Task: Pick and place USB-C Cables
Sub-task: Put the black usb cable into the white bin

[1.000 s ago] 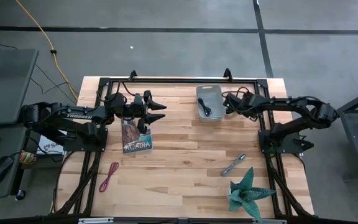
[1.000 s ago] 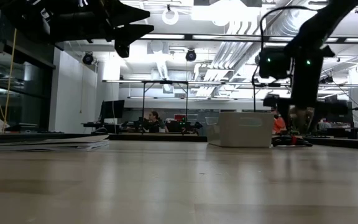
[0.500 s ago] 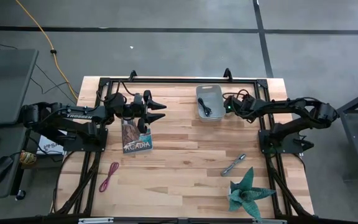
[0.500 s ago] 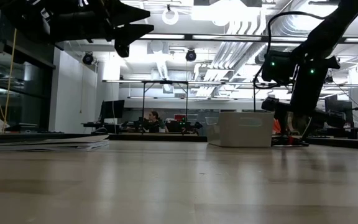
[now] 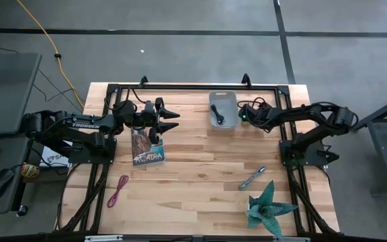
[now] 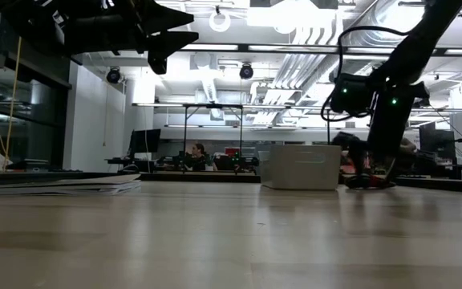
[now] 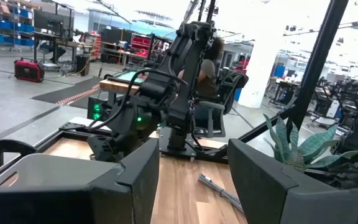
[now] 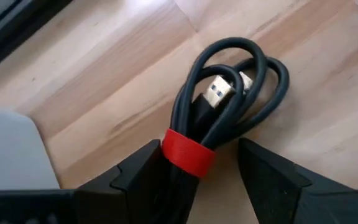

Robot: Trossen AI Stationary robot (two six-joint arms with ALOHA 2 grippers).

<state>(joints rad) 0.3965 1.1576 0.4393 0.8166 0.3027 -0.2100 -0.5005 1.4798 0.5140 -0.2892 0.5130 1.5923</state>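
Observation:
The red-and-black cable, a black coil tied with a red band, lies flat on the wood just right of the grey bin. My right gripper is open and low over it, one finger on either side of the banded end. The black cable lies in the bin. The maroon-pink cable lies on the table near its left front. My left gripper is open and hangs in the air beside the book. My right gripper straddles the cable's banded end, coming down at a slant from the table's right. One finger lies against the red band; the other finger stands apart from it. The cable rests flat on the table. Whether the gripper touches the bin, I cannot tell.
The bin's wall stands close beside my right gripper. A metal tool and a green plant figure lie near the right front. A black frame runs along the table's far edge and sides. Bare wood shows mid-table.
My right gripper has moved toward the table's left and down, up to the bin's right side. The bin has slid a little toward the table's left.

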